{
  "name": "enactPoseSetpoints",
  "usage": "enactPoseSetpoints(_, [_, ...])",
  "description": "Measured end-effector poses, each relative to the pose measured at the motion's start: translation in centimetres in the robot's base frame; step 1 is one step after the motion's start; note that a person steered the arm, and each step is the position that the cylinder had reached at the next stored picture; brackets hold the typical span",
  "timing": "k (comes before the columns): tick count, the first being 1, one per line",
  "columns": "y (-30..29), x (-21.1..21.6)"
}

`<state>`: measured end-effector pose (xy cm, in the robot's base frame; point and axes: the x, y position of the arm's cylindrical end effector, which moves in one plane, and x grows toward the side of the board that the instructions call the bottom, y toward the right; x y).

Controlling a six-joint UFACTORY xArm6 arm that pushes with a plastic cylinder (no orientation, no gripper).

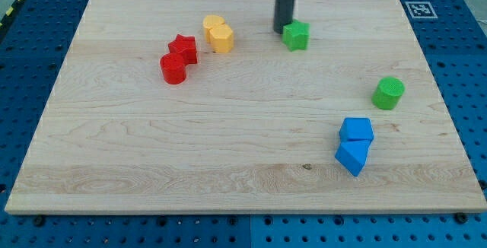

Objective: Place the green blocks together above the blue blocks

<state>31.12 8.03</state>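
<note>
My tip (282, 29) is at the view's top centre, touching the left side of a green star block (297, 35). A green cylinder (389, 93) stands at the view's right, well below and right of the star. Two blue blocks sit touching at the lower right: a blue cube (356, 130) and a blue wedge-shaped block (351, 157) just below it. The green cylinder is above and slightly right of the blue blocks.
A red star (183, 49) and a red cylinder (173, 69) touch at the upper left. Two yellow blocks (218, 33) sit together right of them. The wooden board (228, 164) lies on a blue pegboard table.
</note>
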Motion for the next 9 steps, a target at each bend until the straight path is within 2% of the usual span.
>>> enactPoseSetpoints(2, [6.2,2.4])
enactPoseSetpoints(5, [7.7,7.6])
enactPoseSetpoints(6, [13.4,7.5])
enactPoseSetpoints(7, [19.9,11.1])
enactPoseSetpoints(8, [21.9,16.7])
enactPoseSetpoints(9, [17.6,18.5])
